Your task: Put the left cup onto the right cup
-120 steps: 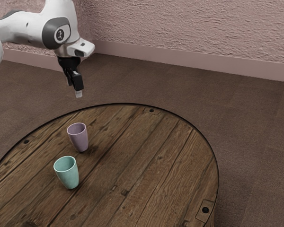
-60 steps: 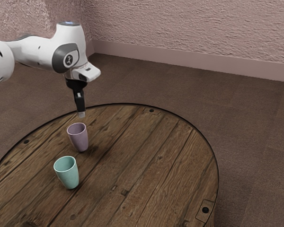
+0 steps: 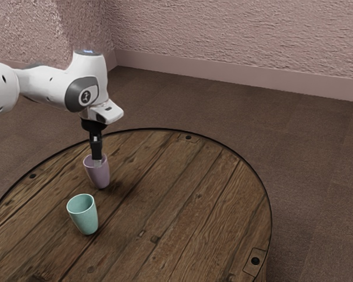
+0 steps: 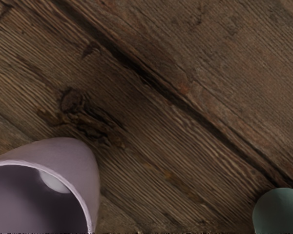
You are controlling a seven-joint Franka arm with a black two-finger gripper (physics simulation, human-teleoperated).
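A purple cup (image 3: pixel 99 174) stands upright on the round wooden table (image 3: pixel 188 200), toward the exterior view's left. A teal cup (image 3: pixel 83 214) stands upright nearer the front edge, apart from it. My gripper (image 3: pixel 96 158) points straight down at the purple cup's rim, its tips dipping into the mouth. In the wrist view the purple cup (image 4: pixel 63 161) sits right under my hand, and one pale fingertip (image 4: pixel 53 181) shows inside it, right against the wall. The teal cup (image 4: pixel 281 212) lies off to the side. The gripper is open and holds nothing.
The table's dark metal rim (image 3: pixel 265 194) curves round on the exterior view's right. Brown carpet and a textured pink wall lie beyond it. Bare planks stretch to the exterior view's right of both cups.
My hand has come down from well above the table to the purple cup's rim, and the arm has lowered with it. Neither cup has moved.
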